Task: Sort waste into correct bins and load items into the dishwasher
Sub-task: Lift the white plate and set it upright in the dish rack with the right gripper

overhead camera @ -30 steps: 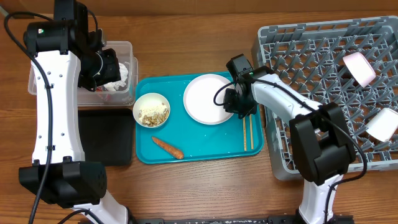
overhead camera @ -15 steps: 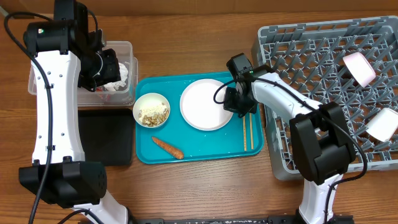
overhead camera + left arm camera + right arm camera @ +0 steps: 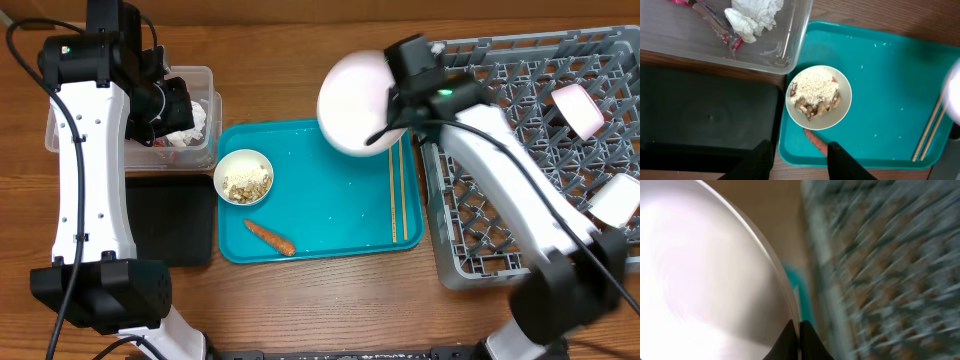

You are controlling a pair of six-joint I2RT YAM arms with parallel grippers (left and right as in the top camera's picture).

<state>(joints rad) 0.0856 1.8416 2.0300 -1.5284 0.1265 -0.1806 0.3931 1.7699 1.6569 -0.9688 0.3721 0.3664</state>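
Note:
My right gripper is shut on the rim of the white round plate and holds it tilted in the air over the teal tray's far right corner, beside the grey dishwasher rack. In the blurred right wrist view the fingertips pinch the plate's edge. My left gripper hangs open with nothing between its fingers, high over the clear tub. The tub holds a white tissue and a red wrapper. A bowl of rice scraps, a carrot piece and chopsticks lie on the tray.
The teal tray sits mid-table. The black tray lies left of it, in front of the tub. Two white dishes stand in the rack's right side among upright pegs.
My right gripper closed on the plate's rim and lifted it off the teal tray, up and toward the far right. The left arm has not moved.

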